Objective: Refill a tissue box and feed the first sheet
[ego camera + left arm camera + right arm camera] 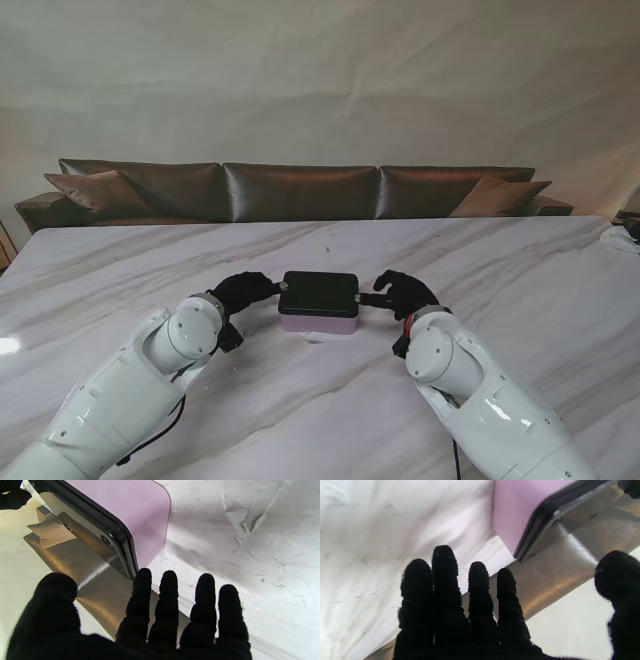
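Tissue box (318, 302) sits mid-table on the white marble table (520, 270), between our two hands. It has a pink body and a black lid (319, 291) on top; something white shows under its near edge, too small to make out.

Our left hand (243, 291), black-gloved, is at the box's left end, fingertips at the lid edge. In the left wrist view the left hand (140, 620) has four fingers (205, 597) stretched out and slightly apart, thumb off to the side, and nothing lies in the palm. The index tip is just beside the lid corner; we cannot tell if it touches.

Our right hand (403, 295) mirrors it at the right end. In the right wrist view the right hand (460, 610) shows fingers (444, 580) straight and close together, thumb wide apart, nothing gripped. The box corner (517, 520) sits just past the fingertips, contact unclear.

Both hands wide, holding nothing, flanking the box. Lid on the box. Brown sofa (300, 190) beyond the table's far edge.
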